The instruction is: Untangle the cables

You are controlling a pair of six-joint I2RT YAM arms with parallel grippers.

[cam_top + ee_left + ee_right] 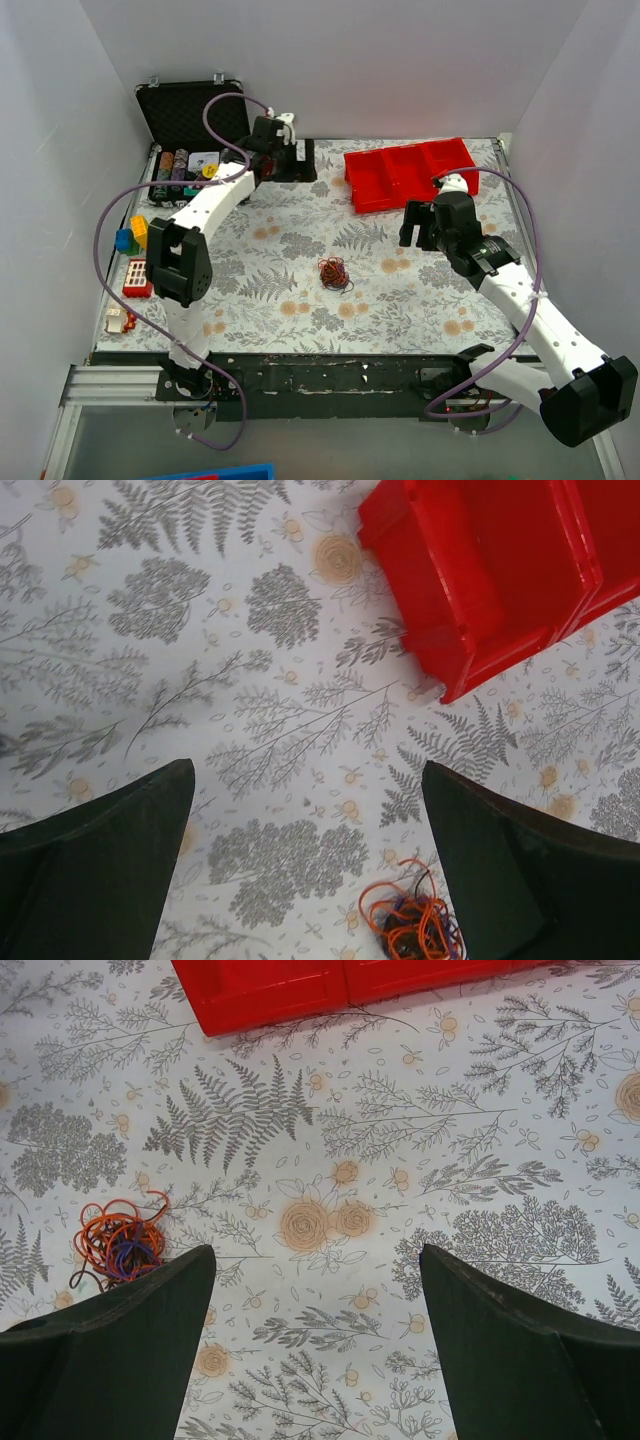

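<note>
The cables [335,273] are a small tangled bunch of thin orange, red and dark wires lying on the floral cloth near the table's middle. They show at the bottom of the left wrist view [412,925] and at the left of the right wrist view [118,1245]. My left gripper [297,160] is open and empty, high over the back of the cloth just left of the middle, behind the bunch. My right gripper [418,225] is open and empty, to the right of the bunch and apart from it.
A red bin [412,172] lies at the back right; it also shows in the left wrist view [490,570] and the right wrist view [300,985]. An open black case [185,115] with small parts stands at the back left. Toy blocks [135,260] lie along the left edge.
</note>
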